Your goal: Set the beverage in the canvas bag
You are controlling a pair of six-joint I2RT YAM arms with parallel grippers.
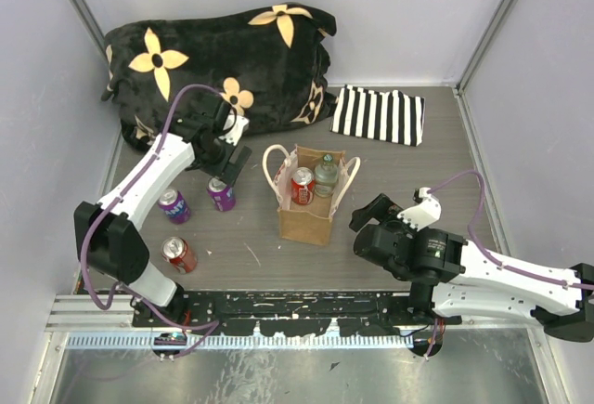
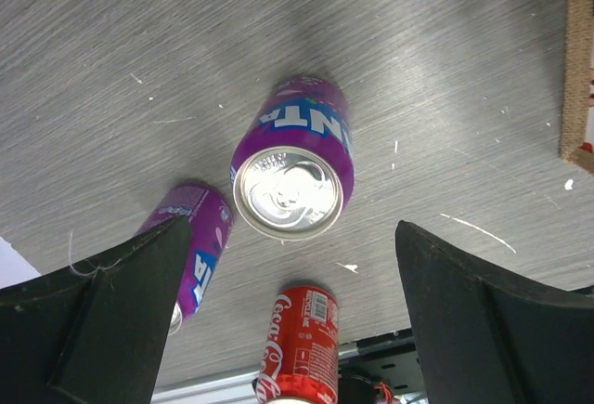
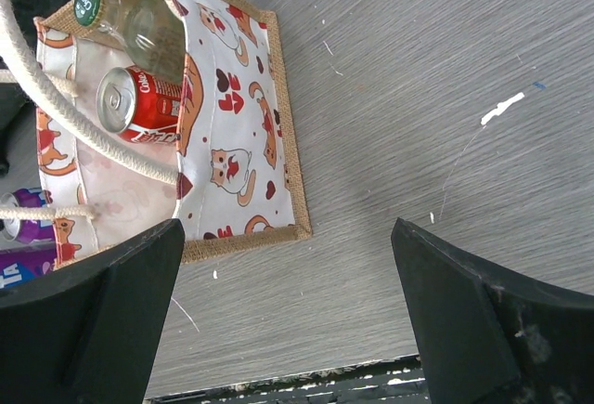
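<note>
The canvas bag (image 1: 308, 209) stands at the table's middle, holding a red cola can (image 1: 303, 185) and a green-capped glass bottle (image 1: 326, 174); both also show in the right wrist view, the can (image 3: 141, 105) and the bottle (image 3: 139, 21). A purple soda can (image 1: 221, 194) stands upright left of the bag. My left gripper (image 1: 229, 164) is open just above and behind it; in the left wrist view the can (image 2: 292, 174) lies ahead of the open fingers (image 2: 121, 302). My right gripper (image 1: 371, 218) is open and empty, right of the bag (image 3: 232, 144).
A second purple can (image 1: 174, 205) and a red cola can (image 1: 179, 254) stand on the left near my left arm. A black flowered blanket (image 1: 223, 60) and a black-and-white striped cloth (image 1: 379, 114) lie at the back. The metal rail (image 1: 297, 311) runs along the near edge.
</note>
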